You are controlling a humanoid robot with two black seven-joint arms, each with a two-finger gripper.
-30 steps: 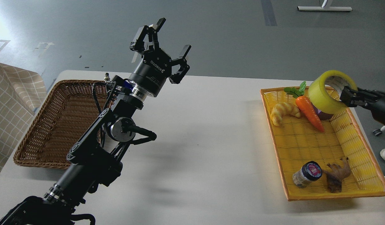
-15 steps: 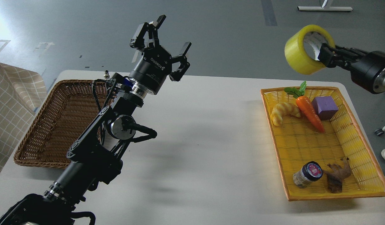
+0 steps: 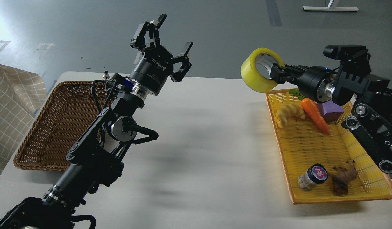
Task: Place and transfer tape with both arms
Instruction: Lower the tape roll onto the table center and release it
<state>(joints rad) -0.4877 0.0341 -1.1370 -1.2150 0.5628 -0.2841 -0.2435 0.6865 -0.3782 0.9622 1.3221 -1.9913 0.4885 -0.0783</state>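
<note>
The yellow tape roll [image 3: 253,73] hangs in the air above the table's far edge, just left of the yellow tray. My right gripper [image 3: 276,72] is shut on the roll's right wall, one finger inside the grey-white core. My left gripper [image 3: 165,39] is open and empty, fingers spread, raised above the table's far left, well to the left of the tape.
A brown wicker basket [image 3: 39,140] stands at the left. The yellow tray [image 3: 313,152] at the right holds a croissant [image 3: 288,114], a carrot [image 3: 313,114], a purple cube [image 3: 332,111], a small dark-lidded jar [image 3: 313,176] and a brown animal figure [image 3: 342,180]. A checked cloth [image 3: 11,105] lies at the far left.
My right arm has lifted the tape out of the tray, then carried it left and a little down towards the table's middle. My left arm has barely moved.
</note>
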